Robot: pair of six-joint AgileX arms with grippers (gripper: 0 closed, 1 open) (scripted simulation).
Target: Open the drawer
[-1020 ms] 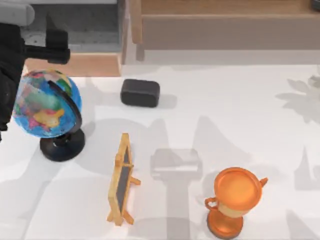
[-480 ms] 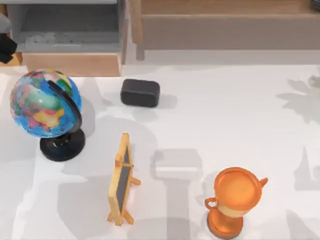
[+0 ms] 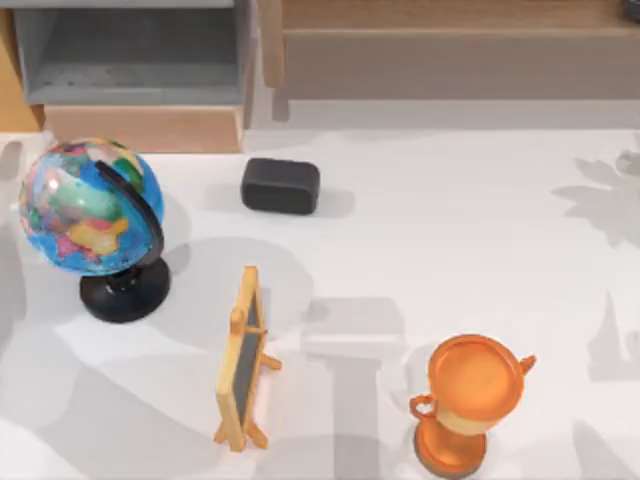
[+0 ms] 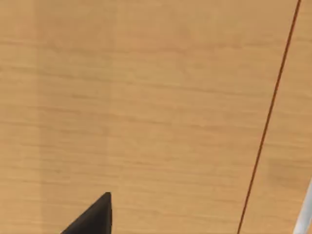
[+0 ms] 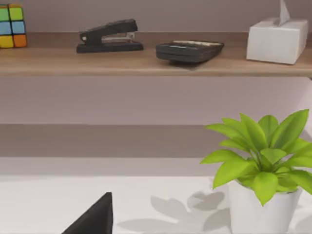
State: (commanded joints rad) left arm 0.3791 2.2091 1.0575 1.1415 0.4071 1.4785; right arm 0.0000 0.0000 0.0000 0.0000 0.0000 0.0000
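Drawer [image 3: 140, 75] pulled out, grey inside, light-wood front panel; both grippers' grip state impossible to tell

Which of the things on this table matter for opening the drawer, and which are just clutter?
Job:
drawer, pulled out, grey inside showing

Lying about:
globe
black block
small easel board
orange trophy
shelf
potted plant
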